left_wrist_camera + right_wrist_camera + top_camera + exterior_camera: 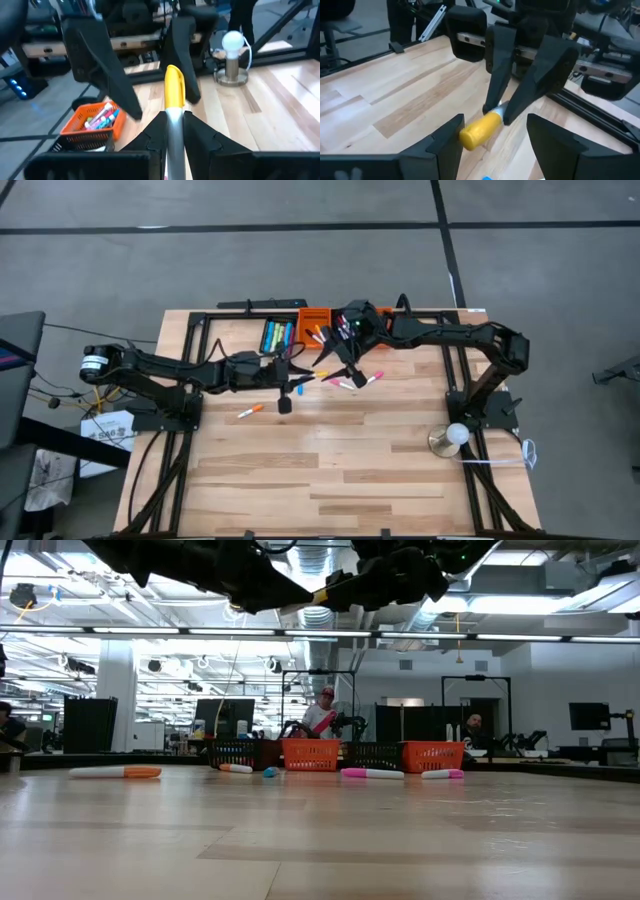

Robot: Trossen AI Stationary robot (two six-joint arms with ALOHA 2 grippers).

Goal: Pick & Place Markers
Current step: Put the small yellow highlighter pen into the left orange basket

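Seen from above: pale wooden slatted counter point(340, 470) carrying two dark robot arms that meet above its far middle. Left gripper point(312, 378), raised off the counter, jaws closed tight on a thin silver-bodied marker with a yellow cap point(173, 107), cap end sticking out past the fingertips. Right gripper point(492, 145) facing it head on, also in the air, jaws spread wide either side of the yellow cap, not touching it, holding nothing.

Behind the grippers, at the far edge: small rectangular orange mesh bin point(318, 323) stuffed with pink, blue and yellow markers, and just beside it a small rectangular black mesh bin point(277, 336) holding blue, yellow and green ones. Loose on the counter: a white marker with an orange cap point(250, 411) on the left arm's side, well apart from the bins, and two pink-capped markers point(350, 382) lying by the right gripper. Near the right arm's base, a round white bulb on a metal stand point(456, 436).
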